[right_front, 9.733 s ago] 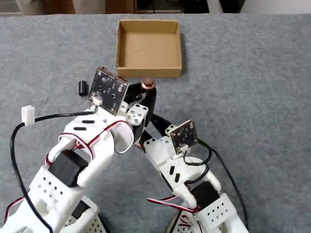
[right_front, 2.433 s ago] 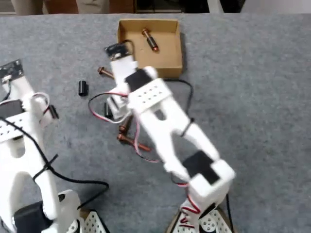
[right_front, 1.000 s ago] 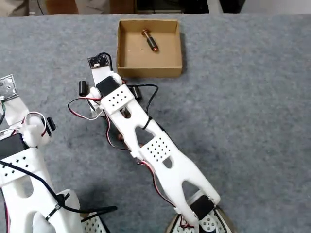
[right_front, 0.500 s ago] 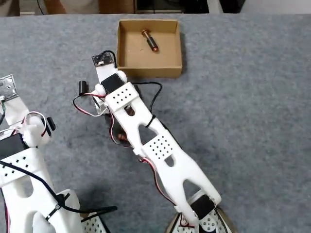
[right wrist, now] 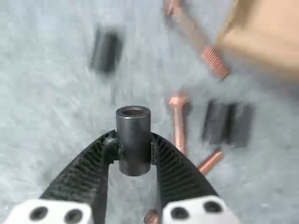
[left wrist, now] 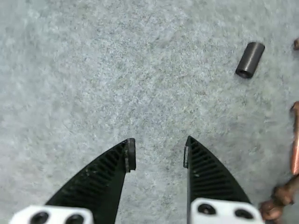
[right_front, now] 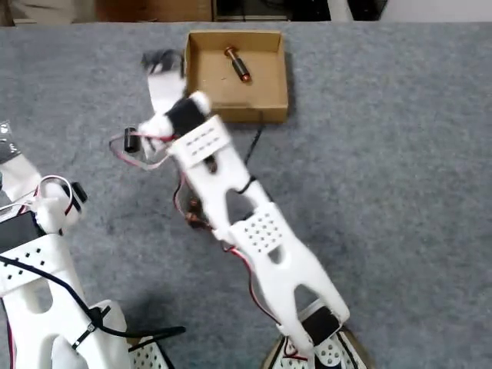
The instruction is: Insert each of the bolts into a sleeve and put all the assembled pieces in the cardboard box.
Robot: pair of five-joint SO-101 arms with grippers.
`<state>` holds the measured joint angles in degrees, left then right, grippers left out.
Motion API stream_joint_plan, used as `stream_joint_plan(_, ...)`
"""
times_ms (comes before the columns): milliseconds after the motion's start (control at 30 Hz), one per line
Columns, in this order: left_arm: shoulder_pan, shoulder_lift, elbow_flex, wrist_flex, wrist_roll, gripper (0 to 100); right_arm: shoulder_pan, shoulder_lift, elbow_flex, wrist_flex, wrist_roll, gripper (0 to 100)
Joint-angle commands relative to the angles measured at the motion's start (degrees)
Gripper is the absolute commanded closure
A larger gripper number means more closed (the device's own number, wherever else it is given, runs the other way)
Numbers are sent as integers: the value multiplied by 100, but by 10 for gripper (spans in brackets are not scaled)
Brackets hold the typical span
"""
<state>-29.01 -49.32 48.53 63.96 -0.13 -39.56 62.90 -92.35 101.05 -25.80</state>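
Observation:
My right gripper (right wrist: 133,143) is shut on a black sleeve (right wrist: 133,125), held upright above the grey mat. Below it lie a copper bolt (right wrist: 177,122), two black sleeves side by side (right wrist: 227,123), another sleeve (right wrist: 106,51) and a long bolt (right wrist: 194,39) beside the cardboard box (right wrist: 266,37). In the high view the right arm (right_front: 231,207) stretches to the box's (right_front: 198,81) near left corner; one assembled piece (right_front: 237,64) lies inside. My left gripper (left wrist: 158,153) hangs open over bare mat, with a sleeve (left wrist: 250,59) some way ahead of it.
A lone black sleeve (right_front: 131,141) lies left of the right arm's wrist. Bolts (right_front: 194,214) show from under that arm and at the edge of the left wrist view (left wrist: 294,151). The left arm (right_front: 31,254) stands at the table's left edge. Open mat lies right of the box.
The right arm's wrist has swung away from the table's near side, toward the box's left side, with the sleeve in its gripper. The left arm has moved back to the table's left edge.

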Motion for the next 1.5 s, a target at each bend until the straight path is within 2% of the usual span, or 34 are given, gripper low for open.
stream_joint_plan(0,97,-92,-220,141,563,821,558,-1349,-127,141,229,997)
stream_joint_plan(67,360,-92,-440,352,862,821,875,-1815,-127,141,387,997)
stream_joint_plan(200,1451,-84,-870,686,1301,820,1552,-2668,-127,141,800,997)
stream_joint_plan(367,2804,136,-923,-9,1574,820,2246,-3600,-119,141,1240,997)
stream_joint_plan(567,3631,1508,-967,-985,1952,820,2941,-4523,-119,141,1653,997)
stream_joint_plan(733,3895,2897,-1732,-1310,2251,820,3556,-5156,-119,141,2092,997)
stream_joint_plan(1000,3921,4945,-3666,-624,2884,822,4611,-5411,-119,141,2286,997)
stream_joint_plan(1333,3868,7143,-5635,229,2910,826,4892,-5103,-119,141,2268,997)
stream_joint_plan(1467,3859,7688,-6295,475,2910,826,4892,-4927,-127,141,2031,997)
